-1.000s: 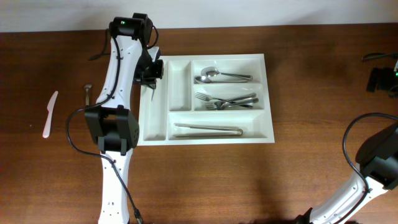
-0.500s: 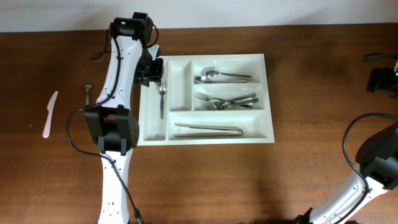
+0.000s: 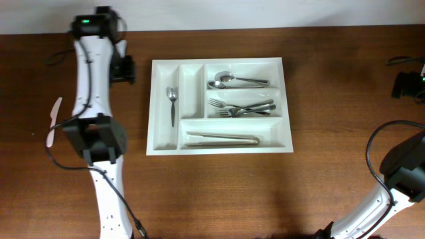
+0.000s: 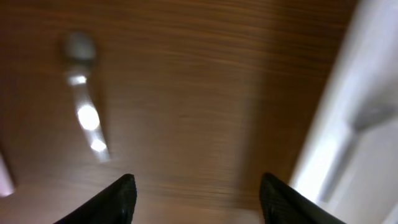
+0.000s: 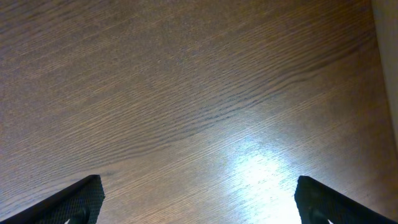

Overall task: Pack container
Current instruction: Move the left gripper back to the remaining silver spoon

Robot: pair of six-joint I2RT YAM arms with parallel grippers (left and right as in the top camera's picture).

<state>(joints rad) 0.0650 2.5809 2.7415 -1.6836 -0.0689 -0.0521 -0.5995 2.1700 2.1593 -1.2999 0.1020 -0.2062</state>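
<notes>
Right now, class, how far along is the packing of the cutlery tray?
Done: the container holds a teaspoon, spoons, forks and tongs. In hand: nothing; the left tool is open and empty. Left: a white knife and a blurred metal utensil lie outside it.

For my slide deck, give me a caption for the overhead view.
White container holding spoons, forks and tongs, with the left end effector open beside it.
</notes>
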